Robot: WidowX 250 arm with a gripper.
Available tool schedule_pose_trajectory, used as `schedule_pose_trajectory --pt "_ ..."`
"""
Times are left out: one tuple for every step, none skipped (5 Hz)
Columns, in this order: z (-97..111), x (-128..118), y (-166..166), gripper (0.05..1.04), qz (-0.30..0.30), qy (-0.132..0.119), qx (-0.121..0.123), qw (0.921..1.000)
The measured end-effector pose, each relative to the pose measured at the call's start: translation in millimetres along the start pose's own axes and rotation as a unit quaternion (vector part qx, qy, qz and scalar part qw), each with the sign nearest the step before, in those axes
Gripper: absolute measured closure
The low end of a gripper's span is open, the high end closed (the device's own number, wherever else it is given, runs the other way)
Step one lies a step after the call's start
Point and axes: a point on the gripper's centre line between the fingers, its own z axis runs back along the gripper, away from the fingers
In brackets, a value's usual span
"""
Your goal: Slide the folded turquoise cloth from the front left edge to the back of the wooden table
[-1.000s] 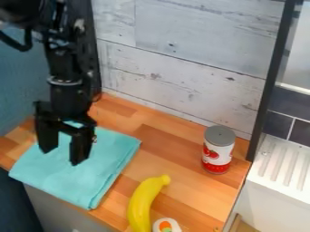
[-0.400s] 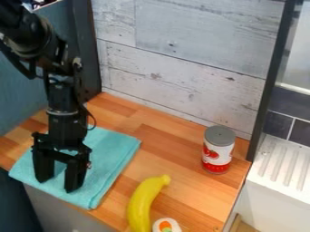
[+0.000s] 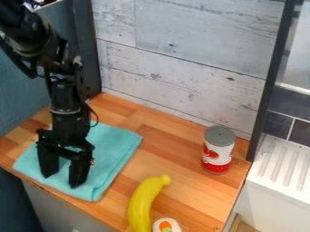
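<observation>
Passable across the middle of the counter [image 3: 169, 140].
Open between the teal cloth [image 3: 115, 156] and upright can [image 3: 218, 152]; blocked behind by the plank wall [image 3: 181, 59], at picture right by the dark post [image 3: 268, 86], toward the front by the banana [image 3: 142, 204].

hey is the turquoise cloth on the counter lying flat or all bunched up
Lying flat: the cloth rests on the wooden counter with fairly straight edges and no heap, beneath the open gripper.

soft matt teal cloth [image 3: 115, 152], smooth wood counter [image 3: 176, 158], glossy yellow plastic-looking banana [image 3: 142, 204], rough-looking whitewashed wood panelling [image 3: 181, 59]
</observation>
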Motion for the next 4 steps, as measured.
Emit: schedule_pose_trajectory --pt "7.6 26.8 5.7 0.084 0.006 -0.027 -0.001 0.9996" --pt "15.4 51.1 10.5 0.084 -0.001 -0.052 -0.001 0.9986" --pt "21.0 70.6 10.0 0.084 -0.025 -0.067 0.009 0.9974" --pt "22.6 75.4 9.6 0.084 -0.042 -0.062 0.022 0.9969"
